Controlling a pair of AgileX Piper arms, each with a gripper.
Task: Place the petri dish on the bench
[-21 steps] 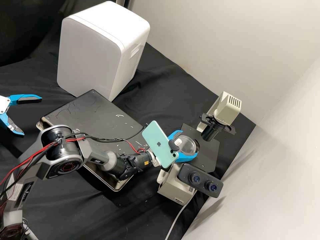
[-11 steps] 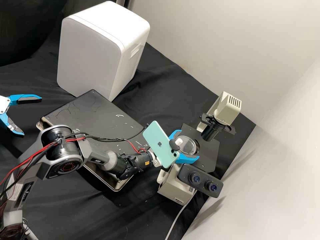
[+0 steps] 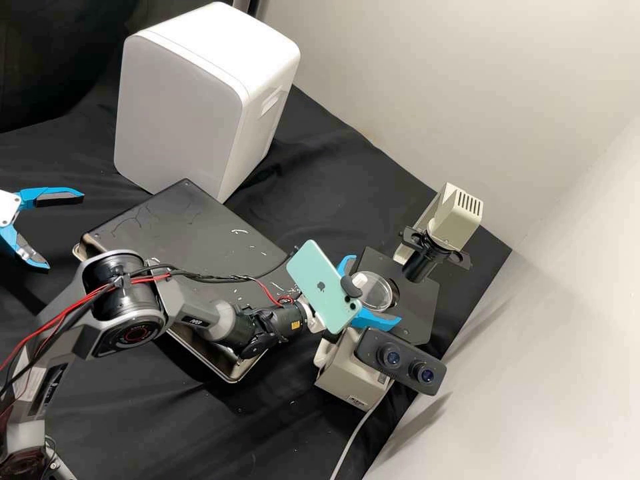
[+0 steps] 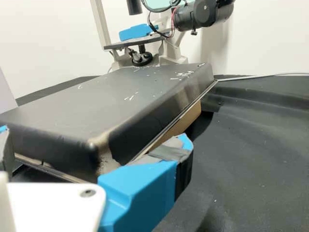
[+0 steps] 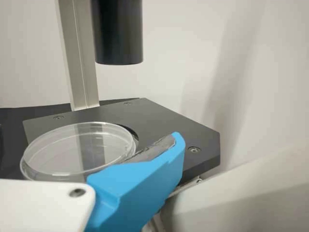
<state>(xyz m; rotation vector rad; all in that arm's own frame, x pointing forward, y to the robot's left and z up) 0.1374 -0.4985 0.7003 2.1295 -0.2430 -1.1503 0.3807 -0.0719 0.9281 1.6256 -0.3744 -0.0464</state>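
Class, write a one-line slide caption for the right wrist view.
Blue finger beside a clear petri dish resting on the microscope's black stage.

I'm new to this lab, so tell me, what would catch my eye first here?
The right gripper straddles a clear petri dish on the microscope stage, at the right. A white box stands at the back, and the left gripper hangs open at the high view's left edge.
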